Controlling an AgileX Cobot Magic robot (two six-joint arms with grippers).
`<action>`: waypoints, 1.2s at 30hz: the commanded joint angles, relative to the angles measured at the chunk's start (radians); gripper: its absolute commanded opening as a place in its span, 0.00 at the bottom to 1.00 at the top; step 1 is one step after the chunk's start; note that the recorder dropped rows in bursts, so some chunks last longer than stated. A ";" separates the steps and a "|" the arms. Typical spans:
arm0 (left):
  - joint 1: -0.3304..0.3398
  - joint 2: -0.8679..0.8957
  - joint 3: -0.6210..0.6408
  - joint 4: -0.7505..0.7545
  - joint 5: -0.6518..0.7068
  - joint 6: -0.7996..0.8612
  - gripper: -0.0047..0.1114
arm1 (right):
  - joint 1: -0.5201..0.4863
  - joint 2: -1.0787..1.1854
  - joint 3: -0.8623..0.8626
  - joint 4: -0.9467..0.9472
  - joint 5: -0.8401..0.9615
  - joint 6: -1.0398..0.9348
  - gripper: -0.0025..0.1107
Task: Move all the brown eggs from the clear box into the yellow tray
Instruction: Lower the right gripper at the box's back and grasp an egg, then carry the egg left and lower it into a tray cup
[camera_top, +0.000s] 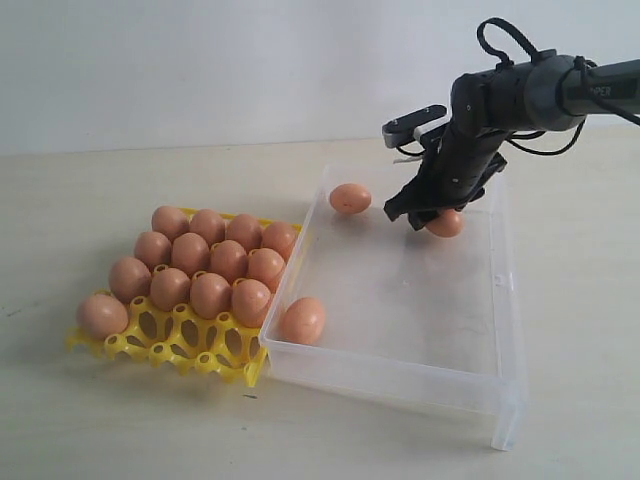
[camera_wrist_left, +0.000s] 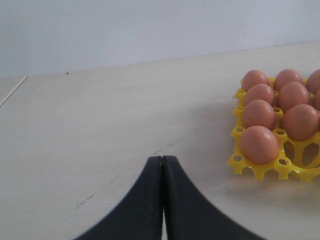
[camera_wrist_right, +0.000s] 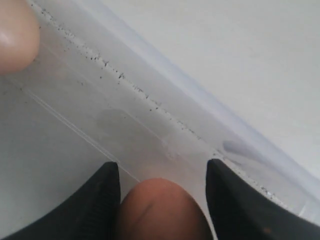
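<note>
The yellow tray (camera_top: 160, 345) at the left holds several brown eggs (camera_top: 210, 262). The clear box (camera_top: 390, 375) sits against its right side. Inside the box one egg (camera_top: 303, 320) rests in the near left corner, another egg (camera_top: 350, 198) lies by the far wall, and a third egg (camera_top: 446, 223) lies at the far right. My right gripper (camera_top: 425, 215) is down over that third egg (camera_wrist_right: 162, 210) and open. One finger touches the egg; a gap shows beside the other. My left gripper (camera_wrist_left: 163, 159) is shut and empty over bare table, left of the tray (camera_wrist_left: 260, 170).
The box's far wall (camera_wrist_right: 165, 107) runs just beyond the right fingertips. The tray's front row of cups (camera_top: 190, 345) stands open apart from one egg at its left end (camera_top: 103, 315). Pale tabletop (camera_top: 120, 430) surrounds the tray and box.
</note>
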 joint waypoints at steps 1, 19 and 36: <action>0.001 -0.006 -0.004 -0.007 -0.014 -0.004 0.04 | -0.003 0.014 -0.008 0.000 0.005 0.030 0.36; 0.001 -0.006 -0.004 -0.007 -0.014 -0.004 0.04 | 0.021 -0.075 -0.008 0.062 -0.008 0.024 0.02; 0.001 -0.006 -0.004 -0.007 -0.014 -0.004 0.04 | 0.208 -0.378 0.424 0.232 -0.416 0.011 0.02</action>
